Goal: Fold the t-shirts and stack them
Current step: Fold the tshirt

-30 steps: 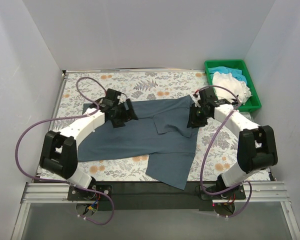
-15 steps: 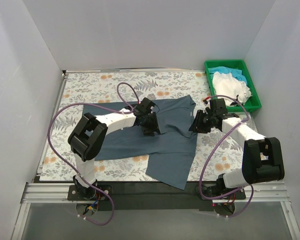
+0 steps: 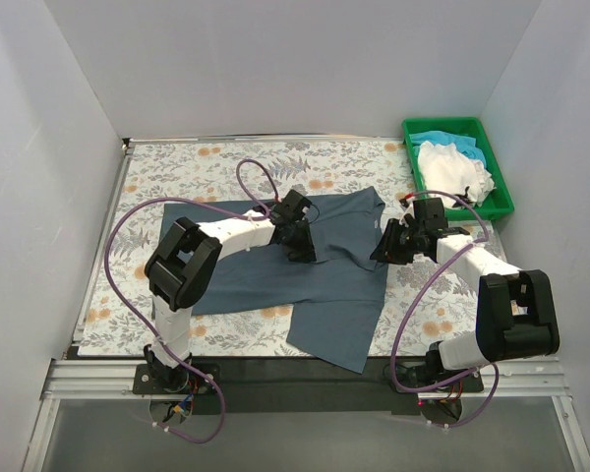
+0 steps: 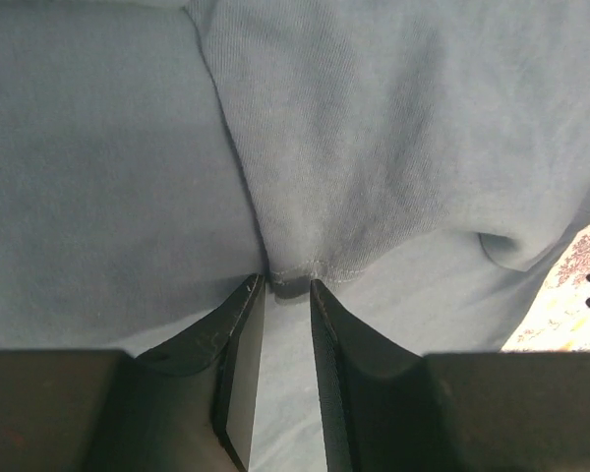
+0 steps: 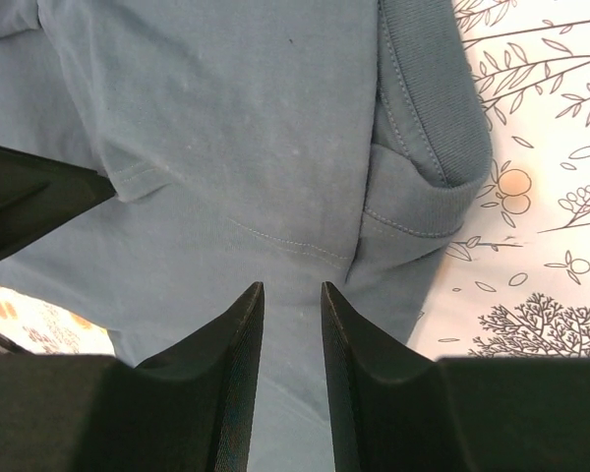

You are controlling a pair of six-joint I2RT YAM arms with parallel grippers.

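The dark slate t-shirt point(image 3: 324, 285) lies spread on the floral table, its upper part folded over. My left gripper point(image 3: 303, 246) rests low on its middle. In the left wrist view the jaws point(image 4: 289, 285) stand narrowly apart, with a stitched hem of the shirt point(image 4: 374, 118) right at their tips. My right gripper point(image 3: 382, 248) sits at the shirt's right edge. Its jaws point(image 5: 292, 287) are narrowly apart and empty over flat cloth point(image 5: 226, 118). The white t-shirt point(image 3: 454, 167) and the turquoise t-shirt point(image 3: 433, 139) lie bunched in the green tray.
The green tray point(image 3: 500, 192) stands at the back right beside the right arm. The floral tablecloth point(image 3: 226, 162) shows behind and left of the shirt. White walls close in on three sides. Purple cables loop over both arms.
My left gripper has swung from the shirt's left part to its middle. My right gripper has stayed at the shirt's edge.
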